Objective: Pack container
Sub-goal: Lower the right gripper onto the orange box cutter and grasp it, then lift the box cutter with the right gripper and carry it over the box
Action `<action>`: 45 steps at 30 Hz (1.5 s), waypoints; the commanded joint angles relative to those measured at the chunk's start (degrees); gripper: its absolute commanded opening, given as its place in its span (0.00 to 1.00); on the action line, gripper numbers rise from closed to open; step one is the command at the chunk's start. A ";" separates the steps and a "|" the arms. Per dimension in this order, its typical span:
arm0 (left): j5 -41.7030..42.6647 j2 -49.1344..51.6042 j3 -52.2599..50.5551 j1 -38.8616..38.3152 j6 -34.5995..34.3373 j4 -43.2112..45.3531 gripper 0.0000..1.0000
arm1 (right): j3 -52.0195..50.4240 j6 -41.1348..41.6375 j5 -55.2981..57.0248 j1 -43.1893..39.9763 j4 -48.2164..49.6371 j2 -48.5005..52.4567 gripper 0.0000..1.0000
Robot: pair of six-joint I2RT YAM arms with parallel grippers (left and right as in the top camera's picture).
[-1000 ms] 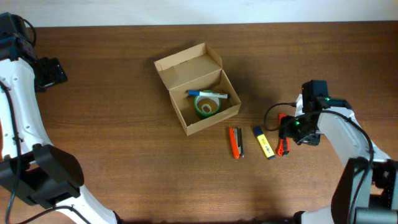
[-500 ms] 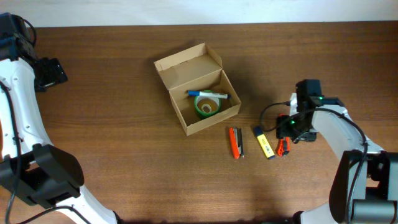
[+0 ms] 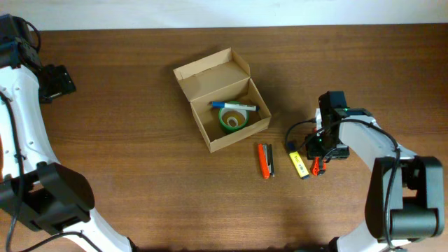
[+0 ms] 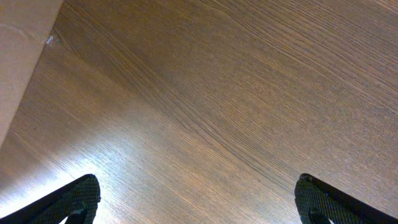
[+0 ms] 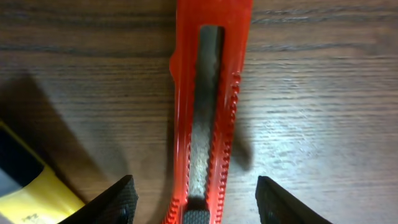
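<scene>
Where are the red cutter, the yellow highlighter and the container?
red cutter [image 5: 208, 112]: right wrist view, middle of its blade slot.
yellow highlighter [image 3: 299, 165]: overhead view, yellow barrel.
container [image 3: 212, 75]: overhead view, open lid flap.

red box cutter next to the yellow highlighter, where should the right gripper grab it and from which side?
Mid-body, from straight above. The red box cutter lies flat on the table, long and narrow, so pinch across its two long edges; the open right gripper straddles it that way. The yellow highlighter lies close on one side, so probably keep that finger tight in.
</scene>
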 commanded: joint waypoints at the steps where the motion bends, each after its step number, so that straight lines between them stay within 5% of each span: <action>1: -0.26 -1.40 -0.20 -0.07 0.72 -0.07 1.00 | -0.46 0.20 1.31 0.07 0.59 1.29 0.56; 14: -0.26 -1.40 -0.20 -0.07 0.72 -0.07 1.00 | -0.44 1.03 1.33 0.07 2.27 2.99 0.04; 24: -0.26 -1.38 -0.20 -0.07 0.72 -0.07 1.00 | 5.57 1.01 0.66 0.09 -1.07 -1.46 0.04; 32: -0.26 -1.40 -0.20 -0.07 0.72 -0.07 1.00 | 20.13 -0.26 0.57 0.26 -10.34 -4.44 0.04; 45: -0.26 -1.40 -0.20 -0.07 0.72 -0.07 1.00 | 49.00 -27.89 -6.60 10.73 -16.61 -4.44 0.04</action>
